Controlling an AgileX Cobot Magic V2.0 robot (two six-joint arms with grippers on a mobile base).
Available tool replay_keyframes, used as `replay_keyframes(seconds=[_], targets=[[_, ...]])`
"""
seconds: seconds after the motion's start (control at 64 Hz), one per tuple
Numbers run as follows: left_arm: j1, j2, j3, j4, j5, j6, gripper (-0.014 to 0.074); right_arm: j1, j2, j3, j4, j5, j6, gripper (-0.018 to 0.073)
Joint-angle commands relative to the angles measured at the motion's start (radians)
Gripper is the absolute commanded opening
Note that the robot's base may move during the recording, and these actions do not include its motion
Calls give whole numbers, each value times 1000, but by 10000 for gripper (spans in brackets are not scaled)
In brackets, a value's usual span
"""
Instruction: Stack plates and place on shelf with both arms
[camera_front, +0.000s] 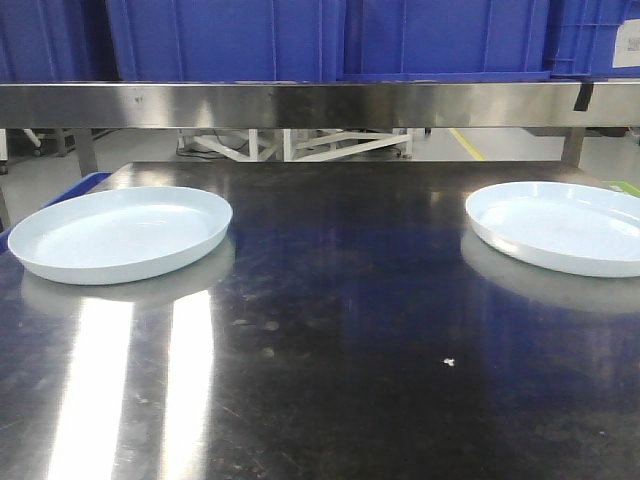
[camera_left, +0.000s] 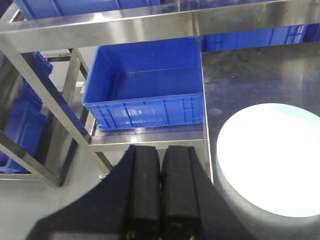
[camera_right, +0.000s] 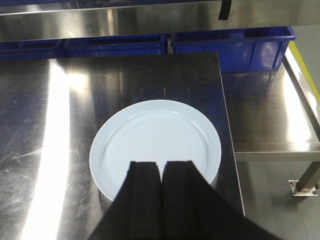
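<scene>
Pale blue glossy left plate (camera_front: 118, 234), matching right plate (camera_front: 562, 226), lying flat, unstacked, well apart

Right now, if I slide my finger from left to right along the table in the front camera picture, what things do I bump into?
left plate → bare shiny tabletop → right plate, which is cut off by the picture's edge.
</scene>
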Motion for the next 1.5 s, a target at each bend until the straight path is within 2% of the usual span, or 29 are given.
replay_keyframes(seconds=[0.0, 0.156, 0.219, 0.25, 0.297, 0.375, 0.453, 0.5, 0.672, 0.89, 1.031, 1.484], targets=[[-8, -4, -37, -27, -68, -4, 83, -6, 4, -42, -9, -109, -2, 22], [-8, -4, -37, -55, -70, -4, 89, -6, 10, -42, -9, -121, -2, 27], [-8, -4, -37, -59, -56, -4, 121, -6, 10, -42, -9, -109, -2, 71], [-8, 3, -37, -59, -46, -4, 146, -6, 10, -42, -9, -100, -2, 113], [-8, 10, -37, -59, -20, -4, 212, -6, 10, -42, -9, -78, -2, 234], [-8, 38, -37, -59, 12, -4, 402, -6, 12, -42, -9, -41, -2, 442], [-8, 68, -37, -73, 21, -4, 526, -6, 13, -42, -9, -32, -2, 525], [-8, 88, -37, -88, 21, -8, 556, -6, 18, -42, -9, -35, -2, 526], [-8, 179, -37, -159, -5, -10, 517, -6, 22, -42, -9, -35, -2, 526], [-8, 327, -37, -204, -99, -10, 517, -6, 22, -42, -9, -35, -2, 526], [-8, 417, -37, -259, -158, -10, 516, -6, 22, -42, -9, -35, -2, 526], [-8, 645, -41, -265, -295, -10, 515, -6, 22, -42, -9, -37, -2, 526]])
